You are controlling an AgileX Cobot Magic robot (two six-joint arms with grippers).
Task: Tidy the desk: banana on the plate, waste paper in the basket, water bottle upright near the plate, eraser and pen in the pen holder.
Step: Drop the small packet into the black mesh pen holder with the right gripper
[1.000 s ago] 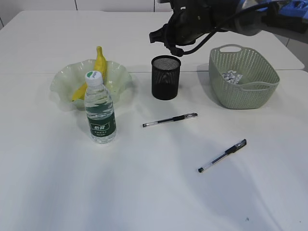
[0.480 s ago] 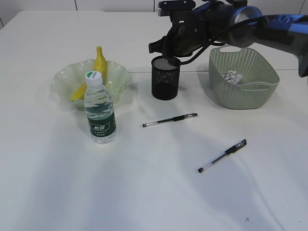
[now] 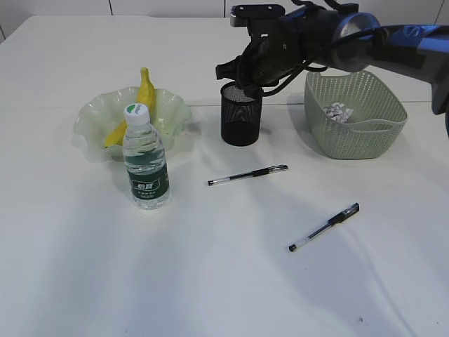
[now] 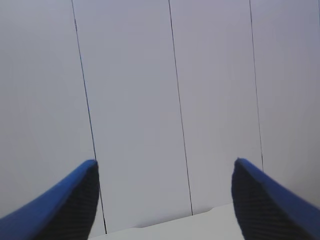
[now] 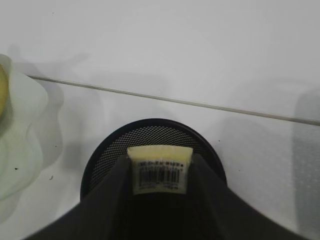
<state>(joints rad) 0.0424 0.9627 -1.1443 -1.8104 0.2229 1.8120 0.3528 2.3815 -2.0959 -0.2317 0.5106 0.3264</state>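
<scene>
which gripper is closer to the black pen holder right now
Right. The right gripper hangs directly over the pen holder, clamping the eraser above its opening. The left gripper is open, facing a paneled wall, nowhere near it.

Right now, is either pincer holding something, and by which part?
The right pincer clamps the eraser by its two sides, above the pen holder. The left pincer holds nothing.

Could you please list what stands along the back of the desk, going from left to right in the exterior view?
plate with the banana → pen holder → basket with the waste paper
</scene>
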